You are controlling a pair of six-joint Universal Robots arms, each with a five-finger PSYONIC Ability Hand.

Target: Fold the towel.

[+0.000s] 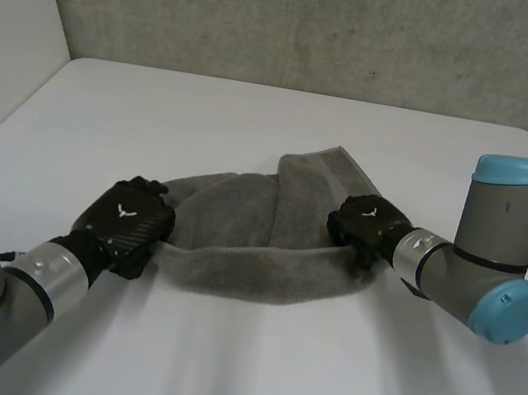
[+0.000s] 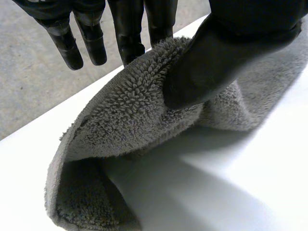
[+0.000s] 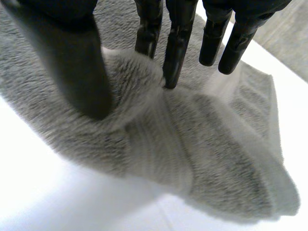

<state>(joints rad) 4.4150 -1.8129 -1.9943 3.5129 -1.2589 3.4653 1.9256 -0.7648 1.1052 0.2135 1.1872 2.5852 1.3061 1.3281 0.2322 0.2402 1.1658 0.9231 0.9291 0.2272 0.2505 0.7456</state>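
The grey towel (image 1: 256, 247) lies bunched in a sagging band on the white table (image 1: 256, 125), strung between the two hands with one end at each. The left hand (image 1: 125, 223) is clamped on its end. In the left wrist view its thumb (image 2: 211, 62) presses a raised edge of the looped pile against the fingers (image 2: 129, 33) behind it, and the cloth droops from under the palm down to the table. Some of its fingers hang clear beside the pinch. The right hand (image 1: 366, 225) nips the other end, with its thumb (image 3: 82, 72) on one side of a raised ridge of cloth and its fingers (image 3: 174, 48) on the other. Past its fingertips a loose flap spreads flat. The step in hand looks like drawing the towel out straight so that it can be laid flat and folded. To do that well, both hands should probably rise and part evenly, taking up the sag between them without tugging, since thick terry can slide out of a shallow pinch. It is not clear whether each hand holds a true corner or a gathered bit of edge. If it is gathered edge, the cloth will likely hang twisted and need a shake or a re-grip. Counted: one towel, two hands, both on it, and one table.
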